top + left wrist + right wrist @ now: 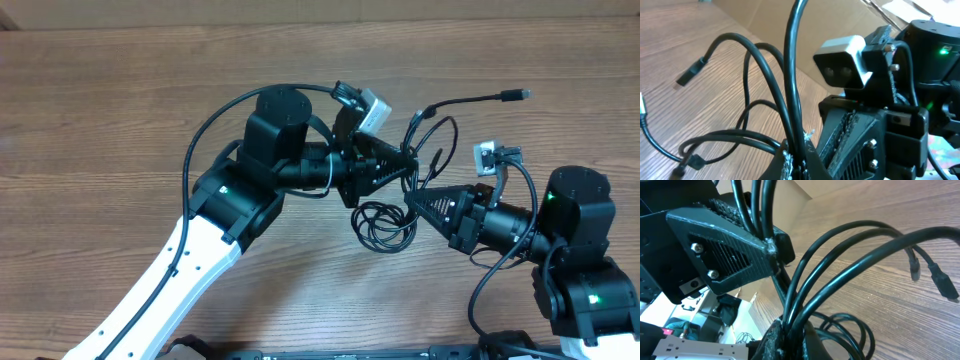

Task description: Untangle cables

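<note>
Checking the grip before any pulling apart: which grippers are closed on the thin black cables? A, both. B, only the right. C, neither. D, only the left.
A: the left gripper pinches the cables in its wrist view, and the right gripper clamps a bunch of them in its own.

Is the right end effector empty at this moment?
No, the right end effector is shut on several strands of the black cables, which fan out from between its fingers.
</note>
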### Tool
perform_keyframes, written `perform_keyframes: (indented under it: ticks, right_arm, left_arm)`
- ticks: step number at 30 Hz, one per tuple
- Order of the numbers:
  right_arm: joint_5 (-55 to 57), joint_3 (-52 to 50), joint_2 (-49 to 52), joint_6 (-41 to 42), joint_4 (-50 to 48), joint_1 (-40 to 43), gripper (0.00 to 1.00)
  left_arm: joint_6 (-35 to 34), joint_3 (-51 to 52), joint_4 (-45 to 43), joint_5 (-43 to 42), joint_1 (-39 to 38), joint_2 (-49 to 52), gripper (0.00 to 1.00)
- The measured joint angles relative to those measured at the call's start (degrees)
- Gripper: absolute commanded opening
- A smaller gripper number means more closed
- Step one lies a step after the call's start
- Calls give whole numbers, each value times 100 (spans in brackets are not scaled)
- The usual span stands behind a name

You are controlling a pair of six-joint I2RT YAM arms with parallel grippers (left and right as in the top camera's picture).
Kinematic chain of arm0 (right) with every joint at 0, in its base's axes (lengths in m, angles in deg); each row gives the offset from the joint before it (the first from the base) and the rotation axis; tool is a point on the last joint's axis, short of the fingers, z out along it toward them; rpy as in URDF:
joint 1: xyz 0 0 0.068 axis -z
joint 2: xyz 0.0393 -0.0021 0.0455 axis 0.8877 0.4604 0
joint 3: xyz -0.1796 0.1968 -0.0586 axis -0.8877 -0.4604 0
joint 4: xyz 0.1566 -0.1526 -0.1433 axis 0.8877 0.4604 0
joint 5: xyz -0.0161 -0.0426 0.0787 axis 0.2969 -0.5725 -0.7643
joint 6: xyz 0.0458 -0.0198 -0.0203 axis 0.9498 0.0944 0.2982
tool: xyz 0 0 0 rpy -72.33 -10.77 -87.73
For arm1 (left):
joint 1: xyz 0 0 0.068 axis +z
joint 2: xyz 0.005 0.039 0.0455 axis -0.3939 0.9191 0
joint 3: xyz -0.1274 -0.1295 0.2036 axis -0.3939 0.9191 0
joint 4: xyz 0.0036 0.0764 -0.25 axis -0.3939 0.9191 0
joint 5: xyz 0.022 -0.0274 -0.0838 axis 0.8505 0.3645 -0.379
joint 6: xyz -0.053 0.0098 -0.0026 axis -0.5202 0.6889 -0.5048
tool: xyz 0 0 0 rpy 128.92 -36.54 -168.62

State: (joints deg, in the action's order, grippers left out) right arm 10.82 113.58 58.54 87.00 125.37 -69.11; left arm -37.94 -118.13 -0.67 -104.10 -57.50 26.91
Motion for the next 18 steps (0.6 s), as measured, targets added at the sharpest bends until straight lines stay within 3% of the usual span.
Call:
perform_keyframes:
  ticks: [11, 18]
  right_arm:
    - [179, -28, 92, 0, 42, -26, 4]
    - [264, -35, 107, -2, 66, -39, 4]
  left_arm:
    - [87, -122, 1506, 1054, -61, -87, 4]
    - [87, -122, 1591, 1213, -98, -92, 4]
